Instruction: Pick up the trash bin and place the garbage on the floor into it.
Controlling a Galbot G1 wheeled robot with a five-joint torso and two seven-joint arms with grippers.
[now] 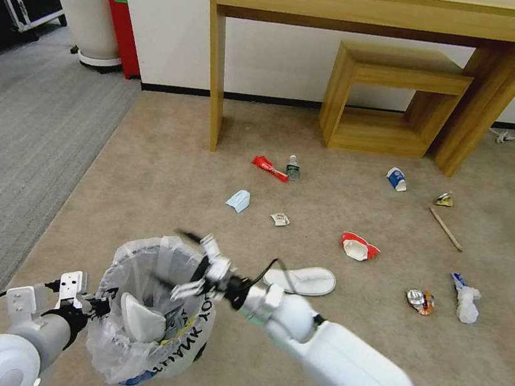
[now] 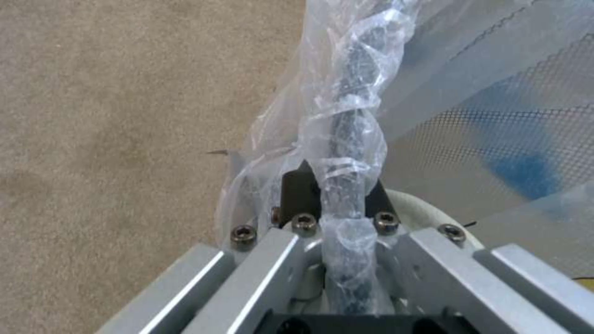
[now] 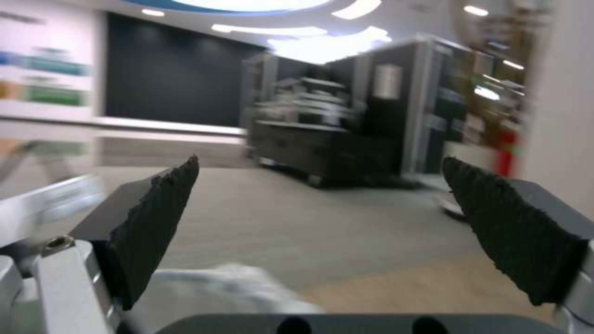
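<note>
Litter lies scattered on the beige short-pile carpet [image 1: 166, 162] in front of a light wooden console table [image 1: 383, 7]. The left gripper [image 1: 97, 306] is clenched on the rim of the small round black bin with a crinkled translucent plastic bag [image 1: 124, 340]; in the left wrist view its pads [image 2: 297, 190] pinch the wrapped rim [image 2: 346, 153]. The bin is at the robot's lower left, and one white slipper [image 1: 141, 317] is already inside it. The right gripper [image 1: 182, 258] hangs over the bin mouth with its jaws spread wide and nothing between them; in the right wrist view the two black ribbed pads [image 3: 155, 218] stand far apart. On the carpet, just beyond the right arm, lies a second white slipper [image 1: 300, 279]. Farther off are a blue mask [image 1: 238, 200], a red wrapper [image 1: 269, 167], a small bottle [image 1: 293, 167], a blue-white paper cup [image 1: 396, 178], a crushed can [image 1: 420, 300] and a wooden stick [image 1: 445, 228].
</note>
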